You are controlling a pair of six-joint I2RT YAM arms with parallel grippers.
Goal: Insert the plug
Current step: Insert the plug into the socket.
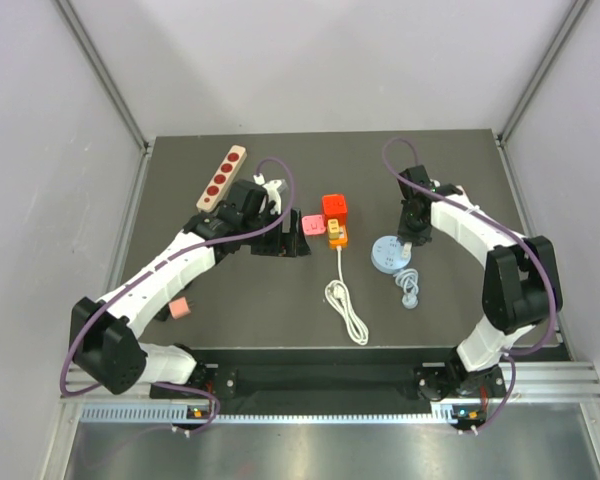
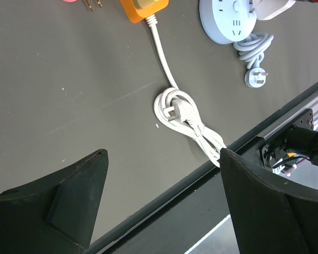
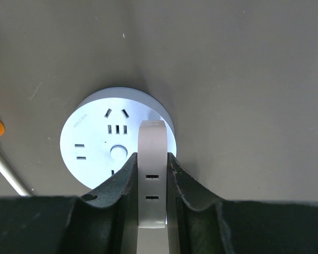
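Two hands: right hand (image 3: 151,159) grips a white adapter (image 3: 151,135) over the round socket (image 3: 90,143) — pointing down, somewhat tilted. Meanwhile left hand (image 2: 161,153) gapes empty, the plug (image 1: 334,207) beyond it.

Top view: soft, even overhead light, only faint shadows under the arms on the dark grey matte tabletop (image 1: 245,325). Sharp, w/ frame posts leaning outward at the edges.

Left wrist cam: bright & crisp on the coiled white cable (image 2: 186,119). The left gripper (image 2: 163,153) is near-black, soft, little detail.

Right wrist cam: round pale-blue plastic socket hub (image 3: 93,143) glows, nearly blown out, w/ the tabletop right of it in soft shade. The right gripper (image 3: 152,156) is underexposed, and the white plastic adapter block (image 3: 151,211) looks grey between its fingers.
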